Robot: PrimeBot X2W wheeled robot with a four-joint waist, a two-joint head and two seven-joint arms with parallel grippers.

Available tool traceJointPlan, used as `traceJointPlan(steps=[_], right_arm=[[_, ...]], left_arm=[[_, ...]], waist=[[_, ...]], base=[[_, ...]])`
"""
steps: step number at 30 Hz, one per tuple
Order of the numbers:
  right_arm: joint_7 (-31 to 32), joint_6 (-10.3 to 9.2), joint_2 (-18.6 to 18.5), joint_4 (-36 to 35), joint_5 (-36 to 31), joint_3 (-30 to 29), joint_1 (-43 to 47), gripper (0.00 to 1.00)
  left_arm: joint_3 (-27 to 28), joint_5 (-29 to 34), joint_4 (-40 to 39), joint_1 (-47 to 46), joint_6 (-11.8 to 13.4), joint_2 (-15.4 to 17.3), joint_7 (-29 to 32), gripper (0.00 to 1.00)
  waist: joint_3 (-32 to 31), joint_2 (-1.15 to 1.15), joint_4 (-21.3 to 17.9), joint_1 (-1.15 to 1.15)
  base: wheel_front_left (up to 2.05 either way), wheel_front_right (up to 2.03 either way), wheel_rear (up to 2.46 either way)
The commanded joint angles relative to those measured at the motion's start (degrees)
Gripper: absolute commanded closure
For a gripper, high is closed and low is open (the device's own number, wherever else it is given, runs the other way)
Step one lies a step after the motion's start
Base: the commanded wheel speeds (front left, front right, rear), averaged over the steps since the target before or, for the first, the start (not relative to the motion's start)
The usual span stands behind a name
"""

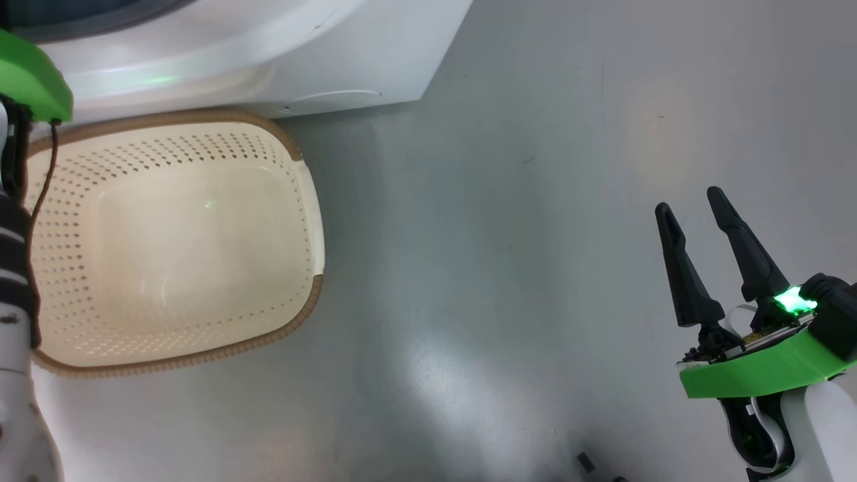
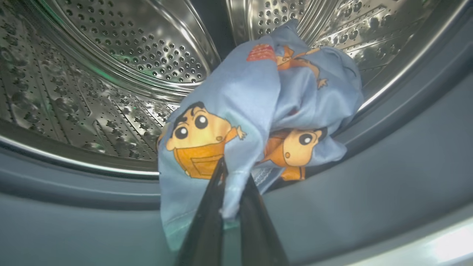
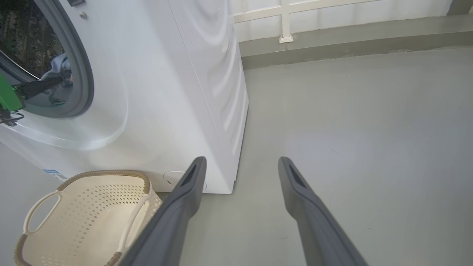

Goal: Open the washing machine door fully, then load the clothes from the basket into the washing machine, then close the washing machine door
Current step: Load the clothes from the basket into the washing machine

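Blue-grey clothes [image 2: 240, 88] printed with orange cartoon figures lie bunched on the lower lip of the washing machine's steel drum [image 2: 129, 55], half over the grey gasket [image 2: 388, 155]. My left gripper [image 2: 234, 171] is shut on a fold of this fabric at the opening. The right wrist view also shows it reaching into the round opening of the white washing machine [image 3: 166, 74]. The cream basket [image 1: 304, 201] stands on the floor before the machine, its bare bottom showing. My right gripper [image 1: 689, 203] hangs open over the floor, well right of the basket. The door is out of view.
Grey floor [image 1: 502, 301] stretches to the right of the machine and basket. A low grey ledge and a white railing [image 3: 284, 22] run along the far side. My left forearm [image 1: 13, 281] with its cable runs down the left edge beside the basket.
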Motion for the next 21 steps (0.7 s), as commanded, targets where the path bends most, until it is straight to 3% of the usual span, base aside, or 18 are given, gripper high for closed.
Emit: traceJointPlan(steps=[1, 13, 21], right_arm=[[-0.3, 0.1, -0.2, -1.3, 0.8, 0.9, 0.8, 0.0], [-0.3, 0.1, 0.3, -1.3, 1.0, 2.8, -0.7, 0.0], [-0.3, 0.1, 0.7, -1.7, 1.4, 3.2, -0.7, 0.0]], left_arm=[[-0.1, 0.5, 0.1, -1.4, -0.6, 2.7, -0.3, 1.0], [-2.8, -2.2, 4.4, -10.6, -4.5, 1.9, -0.3, 1.0], [-0.6, -4.1, -2.7, -11.8, -3.6, 4.2, -0.3, 1.0]], waist=[[0.4, 0.0, -0.4, 0.0], [1.8, 0.0, -2.6, 0.0], [2.6, 0.0, -4.9, 0.0]], base=[[0.0, 0.0, 0.0], [0.0, 0.0, 0.0], [0.0, 0.0, 0.0]])
